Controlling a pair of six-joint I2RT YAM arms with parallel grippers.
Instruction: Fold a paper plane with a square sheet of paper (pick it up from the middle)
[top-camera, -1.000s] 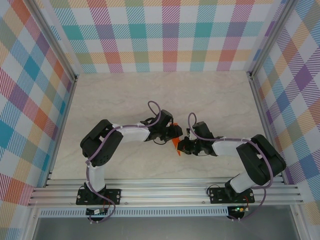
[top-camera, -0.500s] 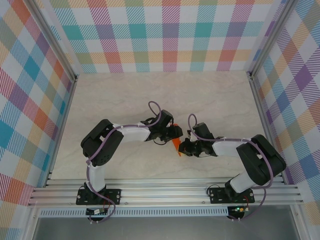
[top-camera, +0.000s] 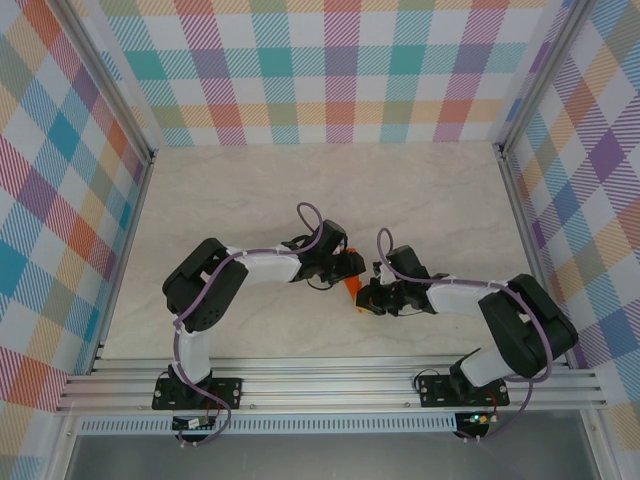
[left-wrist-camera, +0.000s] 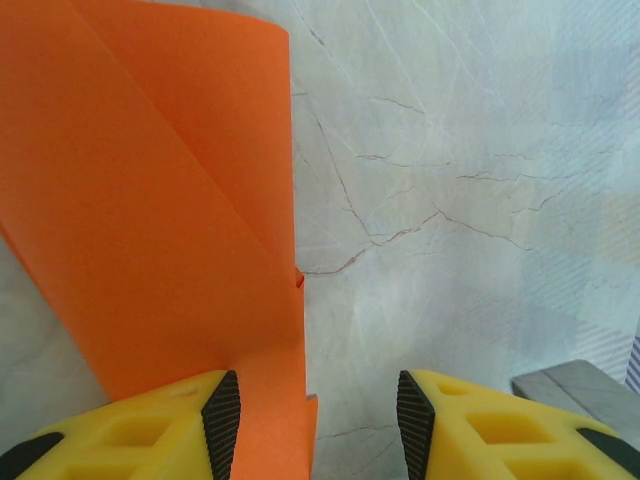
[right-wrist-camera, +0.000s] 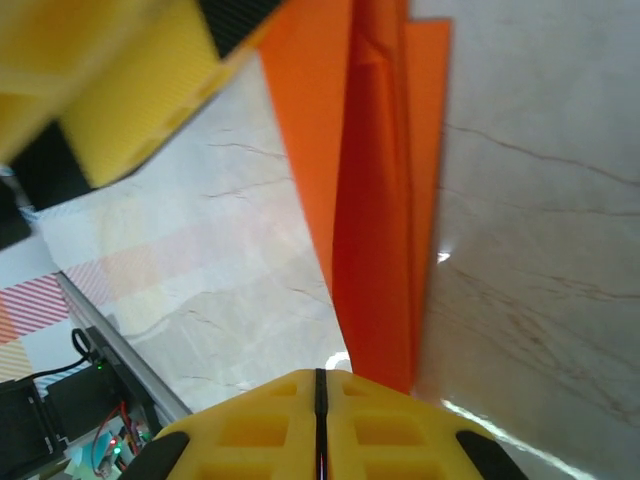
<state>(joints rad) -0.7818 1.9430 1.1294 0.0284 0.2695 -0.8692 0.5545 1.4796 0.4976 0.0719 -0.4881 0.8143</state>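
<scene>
At centre, right gripper (right-wrist-camera: 320, 378) stays shut against orange paper (right-wrist-camera: 372, 250), left gripper (left-wrist-camera: 318, 405) stays open

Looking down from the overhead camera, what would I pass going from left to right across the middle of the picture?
Left wall → left arm → paper → right arm → right wall.

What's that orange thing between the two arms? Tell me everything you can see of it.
The orange paper is thin, plain and bright, folded lengthwise into narrow layers with sharp creases. The right gripper is shut against one end, over the marbled table; the open left gripper has it beside one finger.
</scene>
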